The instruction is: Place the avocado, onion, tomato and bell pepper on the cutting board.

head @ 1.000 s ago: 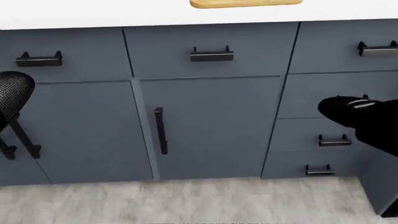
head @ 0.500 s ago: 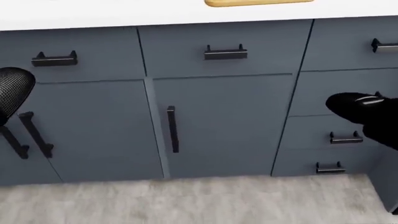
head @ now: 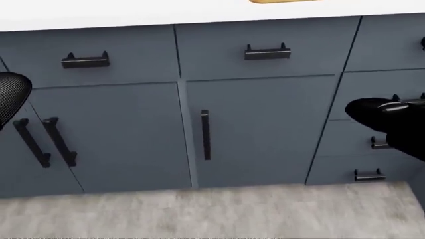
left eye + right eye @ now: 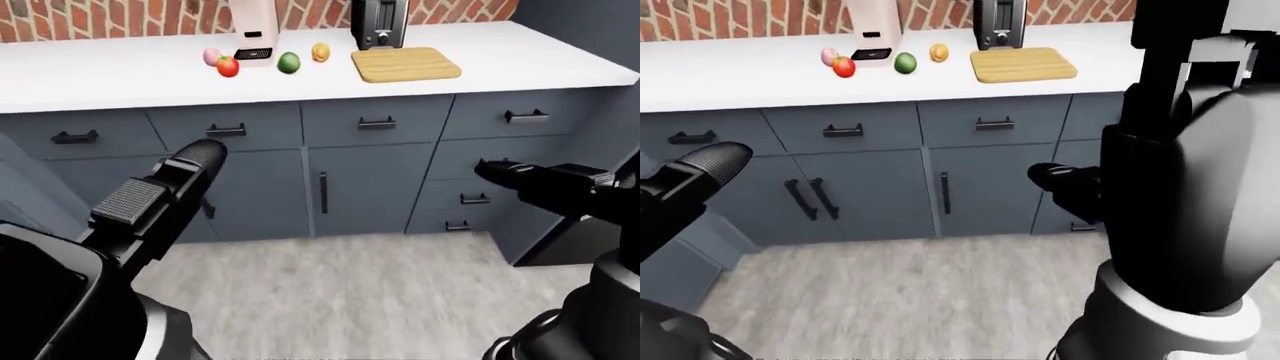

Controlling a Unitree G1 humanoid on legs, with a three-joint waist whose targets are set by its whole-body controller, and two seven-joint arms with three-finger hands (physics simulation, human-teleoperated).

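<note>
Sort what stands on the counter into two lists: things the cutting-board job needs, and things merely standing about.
Needed: cutting board; tomato; green avocado; yellow-orange piece, probably the bell pepper; pinkish piece, probably the onion.

Standing about: black toaster; pale pink appliance; grey cabinets below.

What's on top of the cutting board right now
Nothing: the cutting board lies bare on the white counter. A black appliance stands behind it; the counter beneath the board is covered.
</note>
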